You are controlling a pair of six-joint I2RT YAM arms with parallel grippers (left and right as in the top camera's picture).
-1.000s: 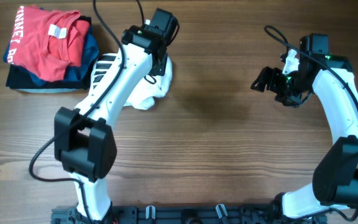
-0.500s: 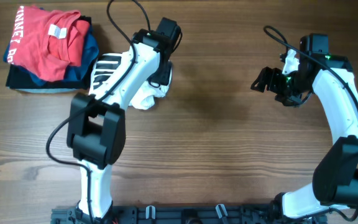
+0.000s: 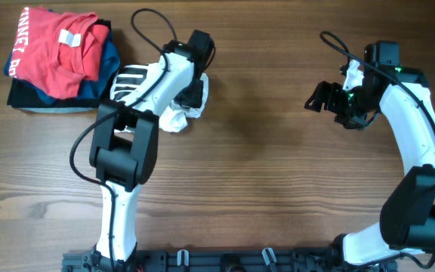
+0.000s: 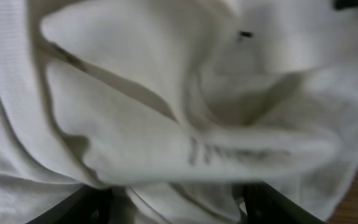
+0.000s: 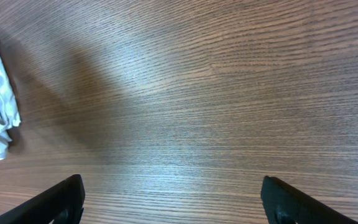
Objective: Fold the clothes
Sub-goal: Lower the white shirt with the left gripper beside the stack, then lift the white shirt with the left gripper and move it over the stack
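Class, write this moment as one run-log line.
task: fold clothes | left end effector: on crumpled white T-shirt, grip unclear | right end effector: open above table

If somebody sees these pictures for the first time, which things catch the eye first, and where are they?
The crumpled white T-shirt at upper left in the overhead view, with the left gripper down in it; its wrist camera shows almost only white folds. Then the red shirt atop the folded pile in the far left corner. The right gripper hangs open above the table at right.
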